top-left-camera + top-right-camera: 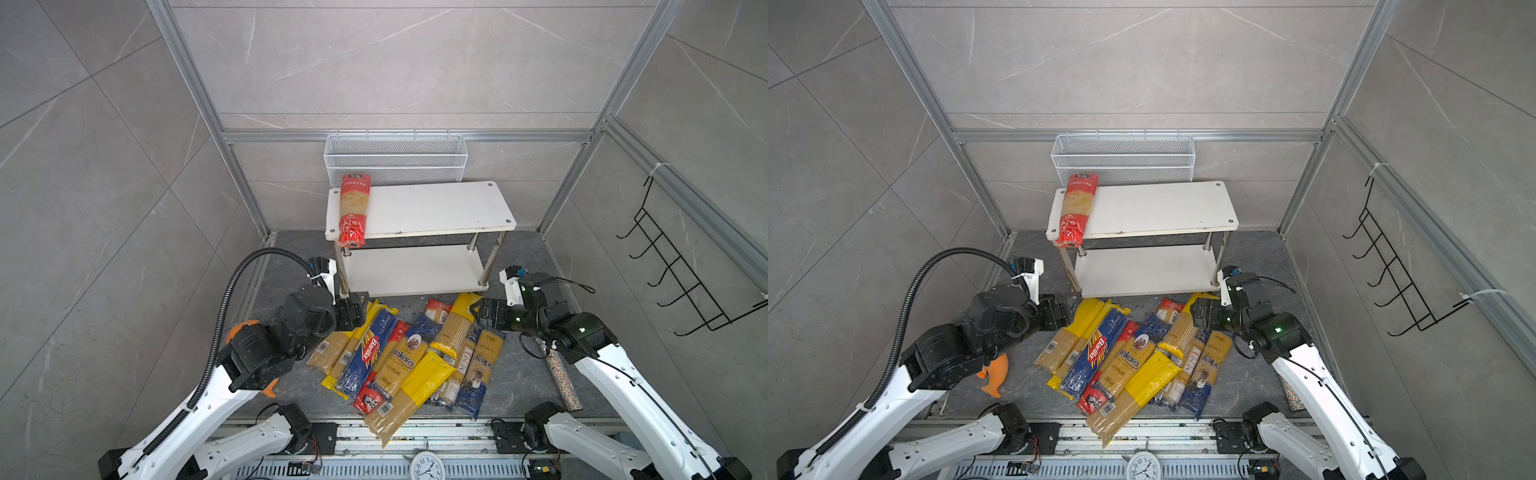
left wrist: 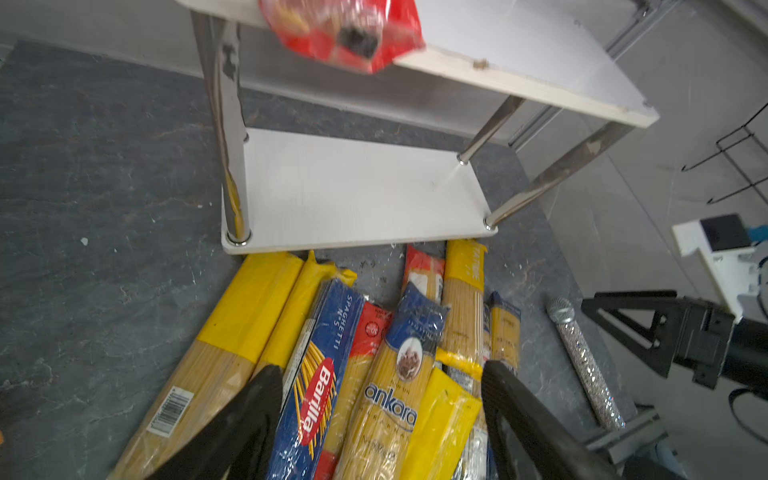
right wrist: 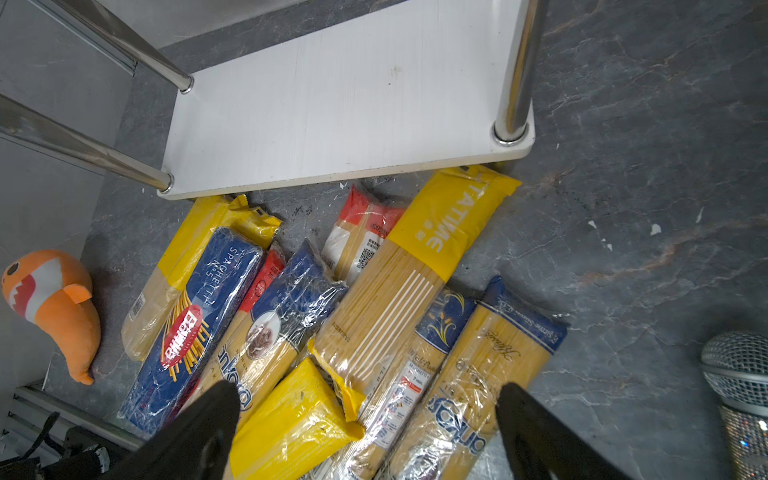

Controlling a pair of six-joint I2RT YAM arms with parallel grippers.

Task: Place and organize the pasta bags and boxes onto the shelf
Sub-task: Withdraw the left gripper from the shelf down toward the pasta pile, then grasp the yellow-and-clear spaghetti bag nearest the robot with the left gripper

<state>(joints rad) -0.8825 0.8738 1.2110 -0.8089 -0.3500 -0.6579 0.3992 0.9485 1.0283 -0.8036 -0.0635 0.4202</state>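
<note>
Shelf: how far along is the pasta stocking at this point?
Done: one red-ended spaghetti packet lies on the shelf, at the left end of its top board, overhanging the front. In hand: nothing; the left end effector and right end effector hover open over the pile of packets on the floor. Left: that whole pile; the lower board is bare.

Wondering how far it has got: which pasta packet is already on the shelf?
The red packet, lying across the top board of the shelf at its left end. The other packets lie heaped below, in front.
</note>
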